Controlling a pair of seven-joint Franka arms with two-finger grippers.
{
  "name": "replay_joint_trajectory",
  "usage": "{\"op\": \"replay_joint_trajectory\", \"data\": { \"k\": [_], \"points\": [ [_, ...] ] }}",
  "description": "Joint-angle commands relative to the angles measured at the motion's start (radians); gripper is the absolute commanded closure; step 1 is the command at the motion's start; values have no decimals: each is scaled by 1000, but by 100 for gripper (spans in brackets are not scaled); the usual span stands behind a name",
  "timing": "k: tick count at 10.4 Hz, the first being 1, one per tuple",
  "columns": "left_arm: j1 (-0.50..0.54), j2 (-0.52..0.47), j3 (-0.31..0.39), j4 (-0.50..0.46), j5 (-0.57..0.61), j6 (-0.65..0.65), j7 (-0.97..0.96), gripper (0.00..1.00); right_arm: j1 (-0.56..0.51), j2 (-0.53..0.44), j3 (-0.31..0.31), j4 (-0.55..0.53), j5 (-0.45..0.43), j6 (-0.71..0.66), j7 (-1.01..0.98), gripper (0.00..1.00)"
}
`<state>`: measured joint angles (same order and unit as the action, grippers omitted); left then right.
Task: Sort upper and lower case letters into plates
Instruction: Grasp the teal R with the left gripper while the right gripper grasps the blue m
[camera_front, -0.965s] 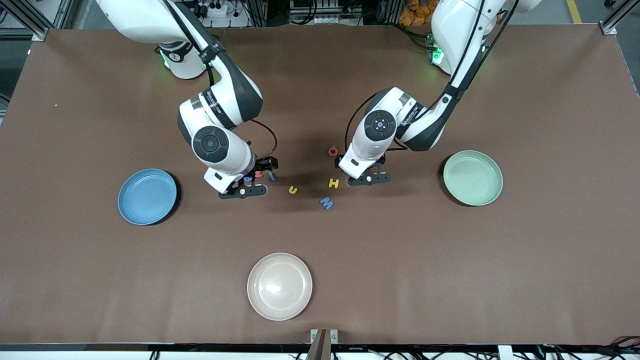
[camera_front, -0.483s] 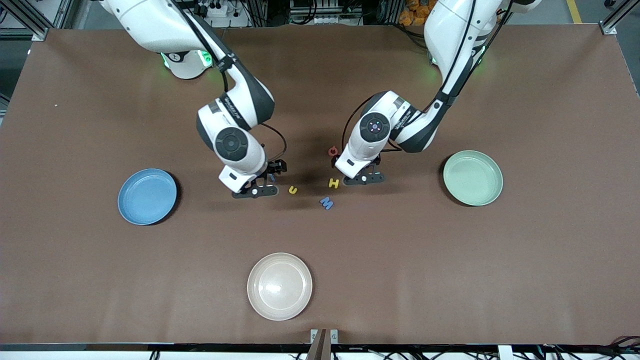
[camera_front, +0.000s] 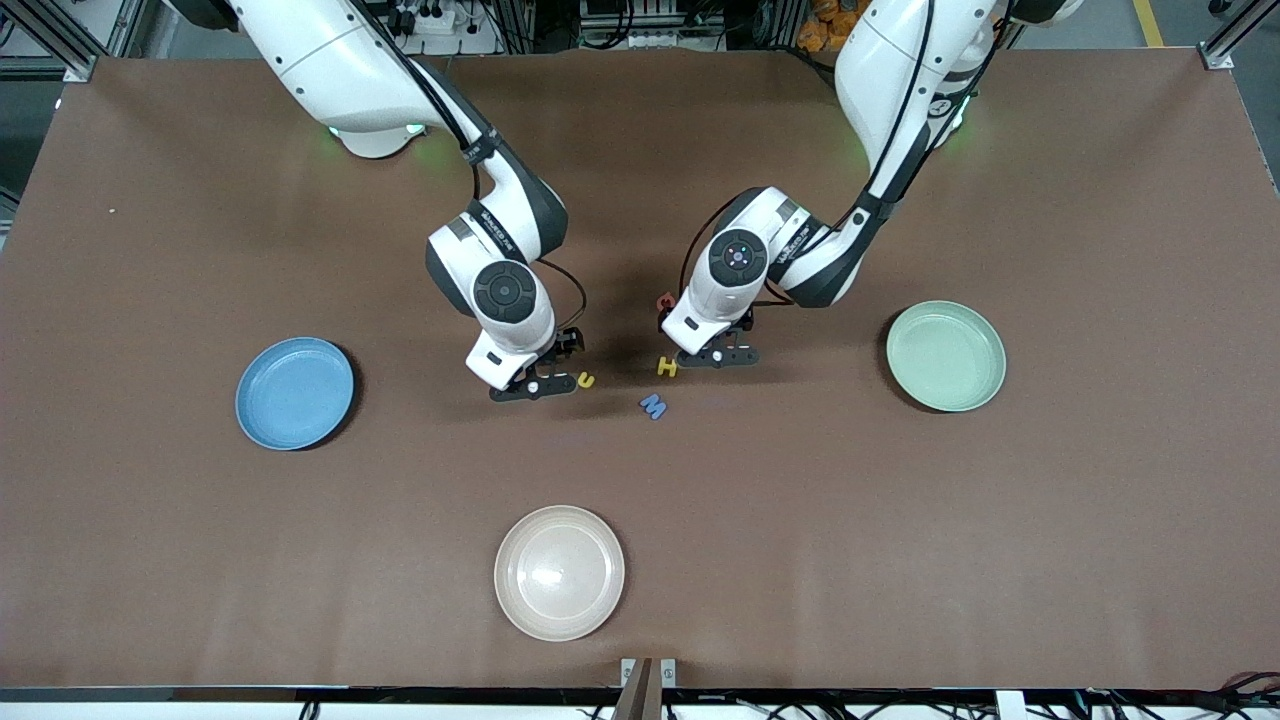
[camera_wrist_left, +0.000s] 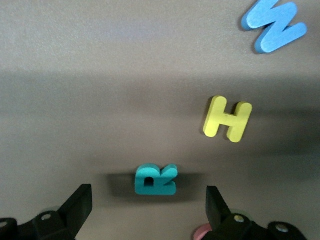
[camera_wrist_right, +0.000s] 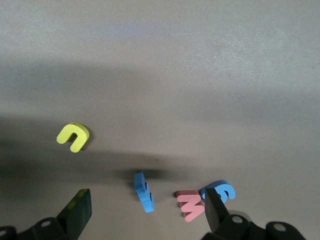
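Small letters lie scattered mid-table between the two hands. The front view shows a yellow u (camera_front: 586, 380), a yellow H (camera_front: 667, 367), a blue M (camera_front: 653, 406) and a red letter (camera_front: 665, 300) partly hidden by the left wrist. My left gripper (camera_front: 737, 340) is open, low over a teal R (camera_wrist_left: 156, 180) that lies between its fingers (camera_wrist_left: 81, 202). My right gripper (camera_front: 552, 366) is open over a blue letter standing on edge (camera_wrist_right: 144, 191), with a pink letter (camera_wrist_right: 191, 205) and another blue letter (camera_wrist_right: 220, 190) beside it. The blue plate (camera_front: 294, 392) and the mint green plate (camera_front: 945, 356) hold nothing.
A cream-beige plate (camera_front: 559, 572) sits near the front edge of the brown table (camera_front: 900, 550). The blue plate is at the right arm's end, the green plate at the left arm's end.
The right gripper has slid toward the left arm's end and now covers the letters that showed beside it. The left gripper has shifted slightly toward the right arm's end. Both stay open.
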<state>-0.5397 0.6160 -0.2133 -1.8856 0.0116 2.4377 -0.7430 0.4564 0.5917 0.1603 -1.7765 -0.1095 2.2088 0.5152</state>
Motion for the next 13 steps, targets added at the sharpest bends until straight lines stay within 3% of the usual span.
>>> {"op": "replay_joint_trajectory", "data": {
  "k": [1,5,7,9,10,11,13],
  "points": [
    [-3,28,0,11,45,24,8,0,5,10,-1,-7,-41,25,19,0],
    [3,41,0,11,45,35,8,0,19,40,-2,-18,-42,66,23,5],
    [4,39,-1,17,45,35,7,0,42,42,-5,-40,-44,78,23,13],
    [-2,42,0,19,44,35,8,7,38,42,-5,-43,-42,77,23,24],
    [0,42,-1,17,44,35,7,11,39,42,-5,-44,-42,77,23,32],
    [0,42,-1,19,44,35,8,23,38,40,-5,-43,-42,78,23,39],
    [-2,41,-1,17,45,35,7,51,28,40,-5,-43,-42,78,22,63]
  ]
}}
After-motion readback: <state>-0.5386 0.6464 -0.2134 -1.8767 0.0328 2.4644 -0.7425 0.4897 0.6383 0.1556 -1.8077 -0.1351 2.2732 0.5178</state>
